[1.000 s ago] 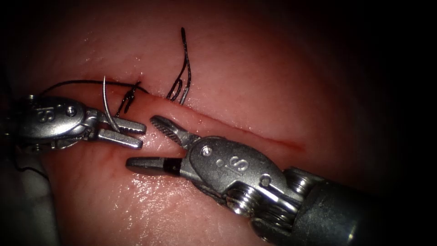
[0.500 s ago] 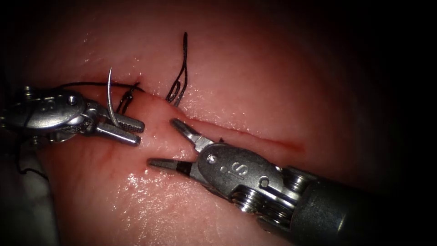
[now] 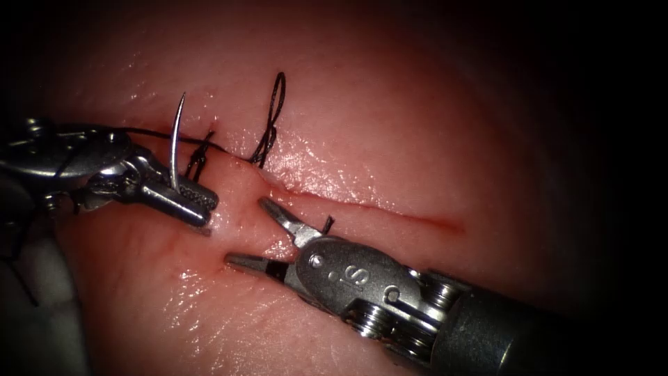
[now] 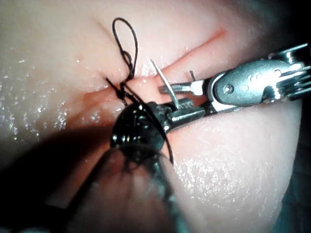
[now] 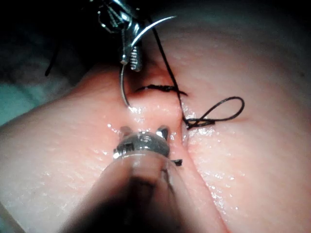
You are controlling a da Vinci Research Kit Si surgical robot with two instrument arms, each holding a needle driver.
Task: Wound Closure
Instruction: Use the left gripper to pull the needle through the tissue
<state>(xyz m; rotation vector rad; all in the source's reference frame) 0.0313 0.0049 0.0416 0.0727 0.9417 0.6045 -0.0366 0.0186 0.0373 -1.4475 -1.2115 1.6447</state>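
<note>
My left tool (image 3: 188, 195) is shut on the curved needle (image 3: 175, 146) at about mid-curve, left of the cut (image 3: 362, 207). One pointed end rises above the tissue (image 3: 390, 125). In the right wrist view the needle (image 5: 122, 82) bends down from the left tool (image 5: 133, 56) towards the surface; I cannot tell if it touches. My right tool (image 3: 247, 232) is open and holds nothing, just right of the left tool. Black thread (image 3: 149, 131) runs to a stitch (image 3: 202, 153). In the left wrist view the needle (image 4: 165, 87) stands between the left tool (image 4: 187, 109) and the right tool (image 4: 180, 94).
A tied stitch with a thread loop (image 3: 276, 101) sits on the cut's left end, also seen as the loop (image 4: 126, 39) and the loop (image 5: 218, 109). A short thread end (image 3: 327, 223) lies by the right tool. Red fluid (image 3: 177, 240) marks the tissue below the left tool.
The left tool has rolled, swinging the needle's upper end up and to the right. The right tool has drawn back to the right and slightly down, jaws still open.
</note>
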